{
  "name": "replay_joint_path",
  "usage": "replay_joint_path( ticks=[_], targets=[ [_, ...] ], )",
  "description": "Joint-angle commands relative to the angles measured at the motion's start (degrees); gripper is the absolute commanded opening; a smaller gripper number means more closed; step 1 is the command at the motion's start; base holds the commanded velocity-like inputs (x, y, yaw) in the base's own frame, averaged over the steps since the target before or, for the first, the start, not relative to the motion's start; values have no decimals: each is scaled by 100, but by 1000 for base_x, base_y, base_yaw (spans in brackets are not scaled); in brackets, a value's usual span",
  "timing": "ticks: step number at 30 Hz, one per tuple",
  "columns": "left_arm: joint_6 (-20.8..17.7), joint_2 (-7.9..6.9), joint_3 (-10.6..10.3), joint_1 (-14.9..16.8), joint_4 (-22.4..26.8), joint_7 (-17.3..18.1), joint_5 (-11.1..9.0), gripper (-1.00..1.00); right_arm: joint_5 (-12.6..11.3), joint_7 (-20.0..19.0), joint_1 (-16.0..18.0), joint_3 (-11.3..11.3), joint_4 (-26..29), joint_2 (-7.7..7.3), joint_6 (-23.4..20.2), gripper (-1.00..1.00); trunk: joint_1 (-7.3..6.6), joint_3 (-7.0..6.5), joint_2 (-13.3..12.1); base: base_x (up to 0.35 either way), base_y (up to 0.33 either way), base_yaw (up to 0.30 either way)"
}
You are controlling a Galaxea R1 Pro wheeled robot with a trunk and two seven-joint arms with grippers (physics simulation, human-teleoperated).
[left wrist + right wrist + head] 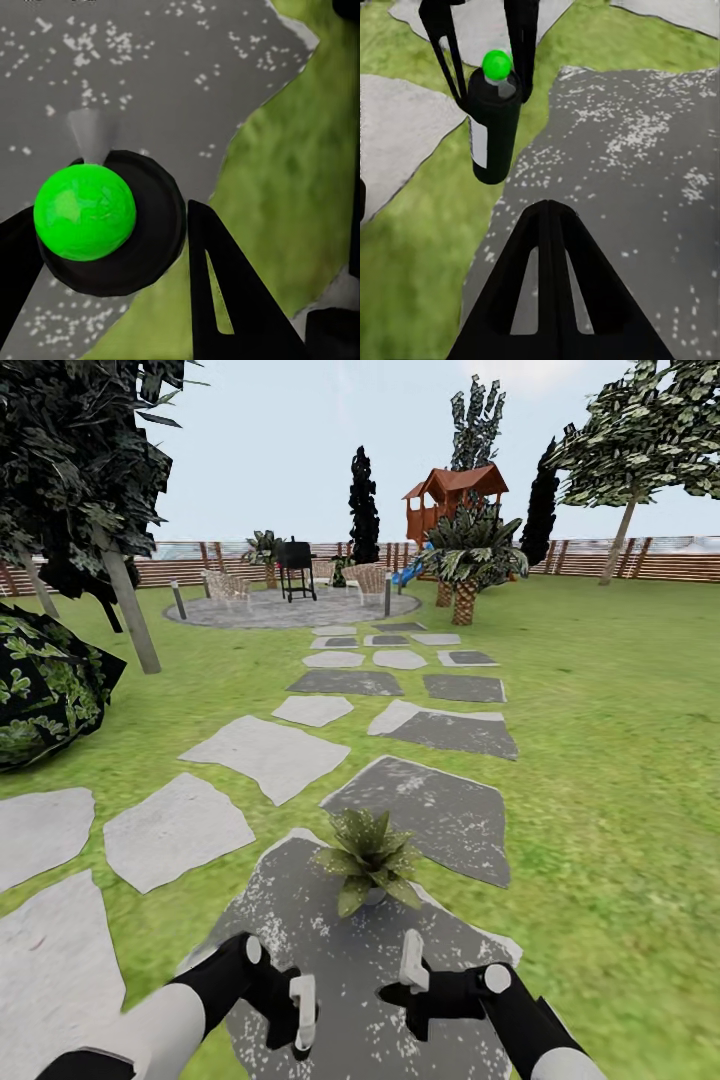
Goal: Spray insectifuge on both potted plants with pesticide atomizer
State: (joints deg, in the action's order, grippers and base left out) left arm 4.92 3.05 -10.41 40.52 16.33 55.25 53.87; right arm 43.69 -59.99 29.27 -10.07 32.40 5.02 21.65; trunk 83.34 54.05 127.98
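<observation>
Atomizer (493, 124): dark bottle, white label, green-tipped top.

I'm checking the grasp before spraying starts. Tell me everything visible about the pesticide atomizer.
The pesticide atomizer is a slim, dark, glossy bottle with a white label on its side, a pale grey nozzle and a bright green ball on top. It hangs upright above the lawn's edge beside the dark stepping stone, clear of the ground. The left gripper holds it at the neck, one finger on each side.
</observation>
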Motion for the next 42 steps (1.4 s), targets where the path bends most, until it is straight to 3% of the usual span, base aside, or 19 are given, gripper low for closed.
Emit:
replay_joint_path(
  ticks=[1, 5, 29, 40, 42],
  targets=[
    [60, 29, 4, -8, 5, 12, 64, -100, 49, -32, 6, -48, 6, 56, 23, -100, -1, 5, 2, 0, 0, 0],
    [70, 148, -12, -17, 9, 12, 66, -100, 45, -31, 9, -48, 10, 151, 23, -100, -1, 5, 2, 0, 0, 0],
    [70, 579, -5, -18, 2, -260, -8, -100, 38, -30, 18, -48, 4, 158, 23, -100, -1, 5, 2, 0, 0, 0],
    [79, 682, -5, -87, -42, -261, -8, -100, 35, -30, 18, -48, 3, 164, 23, -100, -1, 5, 2, 0, 0, 0],
    [76, 687, -3, -88, -42, -261, -85, -100, 34, -30, 18, -48, 3, 175, 23, -100, -1, 5, 2, 0, 0, 0]
  ],
)
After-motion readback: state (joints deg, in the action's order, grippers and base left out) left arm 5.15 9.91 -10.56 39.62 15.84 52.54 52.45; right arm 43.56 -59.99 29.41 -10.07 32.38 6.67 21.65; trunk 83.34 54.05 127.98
